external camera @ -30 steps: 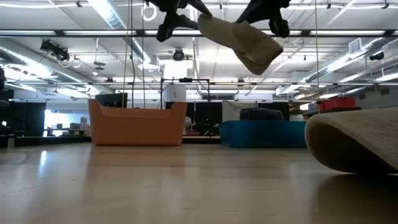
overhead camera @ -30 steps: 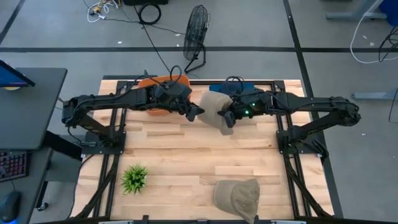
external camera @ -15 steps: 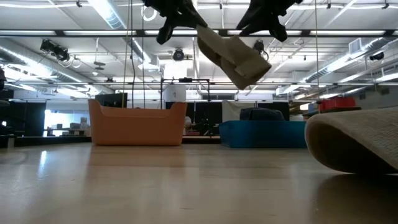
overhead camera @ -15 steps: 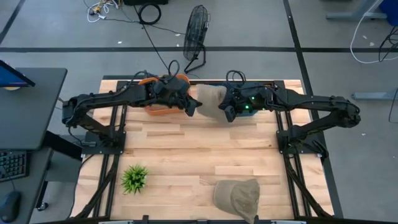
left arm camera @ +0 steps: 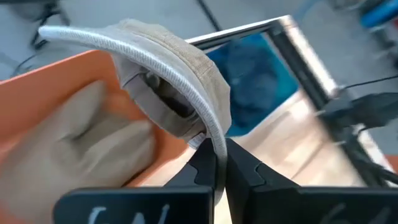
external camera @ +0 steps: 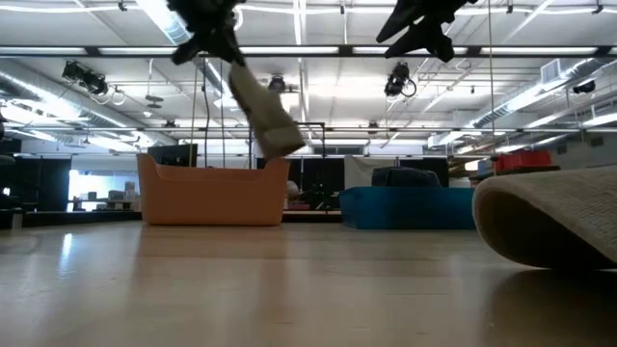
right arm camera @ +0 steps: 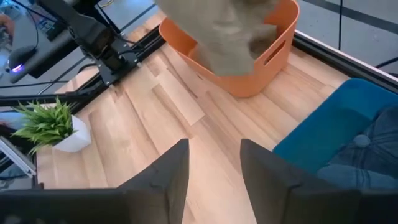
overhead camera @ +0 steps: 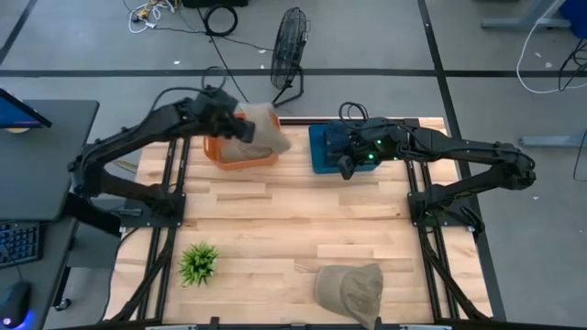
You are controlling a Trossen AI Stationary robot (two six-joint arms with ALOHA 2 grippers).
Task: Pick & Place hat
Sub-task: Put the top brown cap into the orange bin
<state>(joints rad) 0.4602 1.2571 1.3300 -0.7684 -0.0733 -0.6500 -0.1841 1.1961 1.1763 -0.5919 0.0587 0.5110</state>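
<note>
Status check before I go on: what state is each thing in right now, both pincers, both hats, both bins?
Left pincer: shut on the held hat, above the orange bin.
Right pincer: open, empty, over the blue bin.
Held hat: in the air, hanging over the orange bin.
Second hat: lying on the table's near edge.
Orange bin: upright, already holds a hat.
Blue bin: upright, dark fabric inside.

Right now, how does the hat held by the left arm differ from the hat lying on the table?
The held hat hangs in the air over the orange bin, pinched by the left gripper; the other hat lies flat on the table's near edge, untouched. Both are beige caps.
</note>
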